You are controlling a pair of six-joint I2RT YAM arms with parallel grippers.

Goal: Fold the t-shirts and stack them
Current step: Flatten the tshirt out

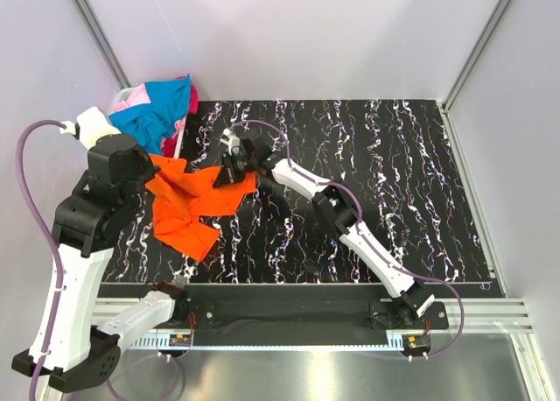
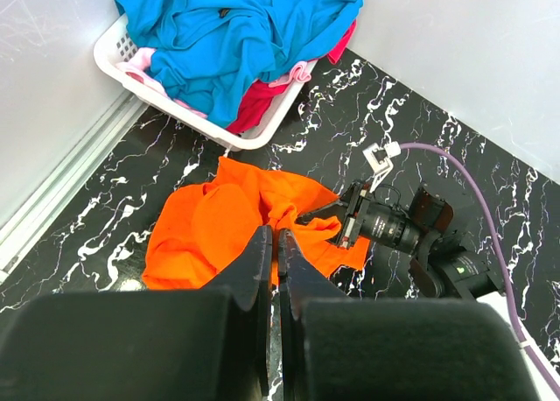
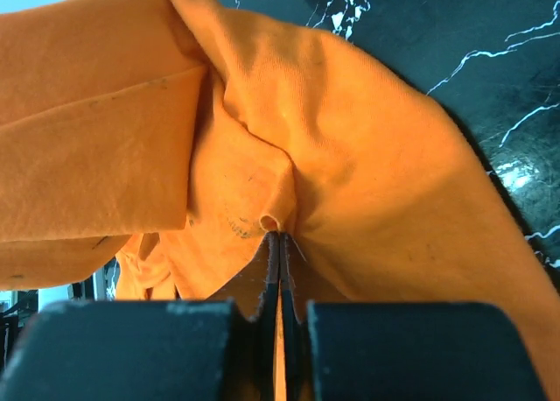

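The white plastic slatted basket (image 2: 112,64) sits in the far left corner of the black, white-veined marble-pattern table (image 1: 394,173). It holds a heap of teal-blue, pink and red cloth t-shirts (image 2: 227,33). Near it, the left gripper (image 2: 276,236) hangs above the table's left part, its fingers holding up part of the orange t-shirt. Just beyond it, close to the left edge, the rest of the vivid orange cloth t-shirt (image 1: 188,208) lies crumpled. The shirt looks light, thin and limp, so it will likely sag and drag rather than keep a shape. A pinch at a hem, shoulder or sleeve edge should serve better than one in the bunched middle. At the shirt's right side, the right gripper (image 3: 280,236) is clenched on a small raised fold of the orange fabric, its fingertips meeting through the cloth.
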